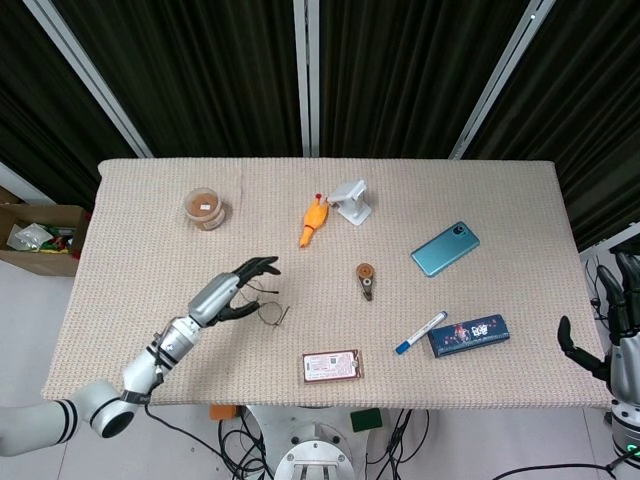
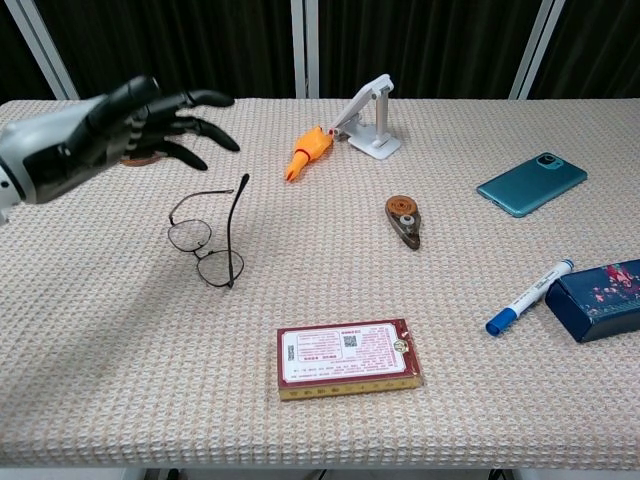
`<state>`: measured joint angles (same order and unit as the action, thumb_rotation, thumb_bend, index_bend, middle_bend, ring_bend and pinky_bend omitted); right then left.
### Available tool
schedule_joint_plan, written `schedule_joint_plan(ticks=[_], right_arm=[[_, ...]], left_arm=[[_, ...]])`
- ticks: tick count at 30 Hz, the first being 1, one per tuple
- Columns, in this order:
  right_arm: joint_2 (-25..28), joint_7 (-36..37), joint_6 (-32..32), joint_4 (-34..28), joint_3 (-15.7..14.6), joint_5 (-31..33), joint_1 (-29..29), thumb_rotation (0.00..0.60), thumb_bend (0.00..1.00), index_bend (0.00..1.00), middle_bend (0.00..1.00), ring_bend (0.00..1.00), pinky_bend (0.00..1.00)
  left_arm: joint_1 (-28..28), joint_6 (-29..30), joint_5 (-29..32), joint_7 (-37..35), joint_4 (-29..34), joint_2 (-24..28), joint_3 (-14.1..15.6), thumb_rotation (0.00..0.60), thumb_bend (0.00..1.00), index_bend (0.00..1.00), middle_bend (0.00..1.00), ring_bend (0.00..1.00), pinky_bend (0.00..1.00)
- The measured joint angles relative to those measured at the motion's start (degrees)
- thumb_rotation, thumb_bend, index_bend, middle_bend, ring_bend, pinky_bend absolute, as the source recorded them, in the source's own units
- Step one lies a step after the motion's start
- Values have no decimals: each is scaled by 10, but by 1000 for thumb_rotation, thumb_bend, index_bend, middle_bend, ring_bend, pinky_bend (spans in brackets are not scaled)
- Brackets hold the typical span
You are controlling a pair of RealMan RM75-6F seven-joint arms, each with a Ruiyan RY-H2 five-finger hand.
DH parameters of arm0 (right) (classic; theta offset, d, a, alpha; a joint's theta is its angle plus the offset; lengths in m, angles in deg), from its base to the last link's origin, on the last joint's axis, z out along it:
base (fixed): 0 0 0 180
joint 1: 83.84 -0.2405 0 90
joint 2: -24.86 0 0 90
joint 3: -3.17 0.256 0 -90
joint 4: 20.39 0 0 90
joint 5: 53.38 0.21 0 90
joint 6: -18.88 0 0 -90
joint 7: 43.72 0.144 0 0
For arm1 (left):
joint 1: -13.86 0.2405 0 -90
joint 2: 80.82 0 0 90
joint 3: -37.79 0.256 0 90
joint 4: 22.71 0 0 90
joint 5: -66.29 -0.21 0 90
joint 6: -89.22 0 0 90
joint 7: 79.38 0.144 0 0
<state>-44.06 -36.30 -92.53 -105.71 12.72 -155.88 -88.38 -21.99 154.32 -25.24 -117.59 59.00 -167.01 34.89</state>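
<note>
Wire-rimmed glasses (image 2: 206,245) lie on the beige woven table (image 2: 120,380), one temple sticking up. My left hand (image 2: 108,130) hovers just above and left of them with fingers spread, holding nothing. From the head view the left hand (image 1: 236,288) sits right beside the glasses (image 1: 267,310). My right hand (image 1: 612,340) hangs off the table's right edge, fingers apart and empty.
On the table: orange rubber chicken (image 2: 307,153), white stand (image 2: 370,120), teal phone (image 2: 531,183), brown tape dispenser (image 2: 404,218), blue-capped marker (image 2: 529,297), dark blue box (image 2: 600,300), red card box (image 2: 347,358), brown round tub (image 1: 205,208). A cardboard box (image 1: 35,238) stands on the floor at left.
</note>
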Motion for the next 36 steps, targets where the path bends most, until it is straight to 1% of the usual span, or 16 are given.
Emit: schedule_joint_plan(ticks=[1, 2, 3, 4, 5, 6, 8, 9, 11, 14, 18, 19, 21, 26, 30, 36], right_arm=[[0, 0, 0, 0, 0, 0, 0, 461, 494, 0, 0, 0, 0], [1, 0, 0, 0, 0, 0, 0, 462, 494, 0, 0, 0, 0], [1, 1, 0, 0, 0, 1, 0, 461, 494, 0, 0, 0, 0], [0, 1, 1, 1, -1, 1, 0, 462, 494, 0, 0, 0, 0], [0, 2, 1, 1, -1, 2, 1, 461, 494, 0, 0, 0, 0], [0, 3, 1, 2, -1, 2, 1, 461, 494, 0, 0, 0, 0], [0, 5, 2, 4, -1, 4, 1, 461, 494, 0, 0, 0, 0], [-1, 5, 3, 5, -1, 5, 1, 461, 494, 0, 0, 0, 0], [-2, 7, 4, 6, -2, 6, 1, 461, 494, 0, 0, 0, 0], [-3, 7, 5, 7, -2, 6, 0, 461, 494, 0, 0, 0, 0], [-3, 4, 7, 6, -4, 5, 1, 459, 494, 0, 0, 0, 0], [-3, 3, 7, 6, -5, 6, 1, 460, 494, 0, 0, 0, 0], [-2, 1, 10, 4, -6, 7, 2, 462, 494, 0, 0, 0, 0], [1, -8, 22, -3, -11, 11, 3, 460, 494, 0, 0, 0, 0], [1, -10, 24, -4, -12, 13, 4, 461, 494, 0, 0, 0, 0], [3, -10, 27, -6, -11, 15, 4, 459, 494, 0, 0, 0, 0]], left_arm=[[2, 13, -1, -2, 0, 2, -5, 190, 17, 57, 192, 90, 233], [4, 26, -1, -1, 0, 4, -12, 400, 51, 60, 249, 159, 303], [7, 44, 1, 6, -1, 6, -20, 535, 118, 69, 343, 261, 404], [10, 55, 4, 15, -2, 7, -26, 583, 177, 78, 428, 349, 483], [13, 64, 8, 29, -3, 8, -31, 600, 268, 91, 577, 496, 606], [17, 73, 13, 53, -5, 10, -37, 600, 343, 101, 749, 662, 740], [23, 80, 21, 94, -5, 16, -44, 600, 416, 105, 921, 817, 871], [26, 80, 27, 122, -3, 24, -45, 600, 464, 107, 966, 860, 907], [30, 68, 35, 157, 4, 46, -41, 600, 516, 108, 988, 882, 927], [31, 24, 43, 184, 16, 83, -22, 600, 553, 109, 997, 889, 931], [30, -50, 49, 204, 28, 105, 18, 600, 579, 101, 1000, 893, 932], [30, -61, 48, 208, 28, 106, 27, 600, 579, 98, 1000, 894, 932], [29, -73, 46, 216, 27, 103, 40, 600, 579, 81, 1000, 898, 936], [28, -71, 36, 210, 14, 71, 42, 600, 579, 73, 1000, 903, 940], [25, -68, 16, 212, -6, 42, 49, 600, 579, 73, 1000, 903, 940], [21, -78, 7, 224, -20, 24, 61, 600, 579, 73, 1000, 903, 940]])
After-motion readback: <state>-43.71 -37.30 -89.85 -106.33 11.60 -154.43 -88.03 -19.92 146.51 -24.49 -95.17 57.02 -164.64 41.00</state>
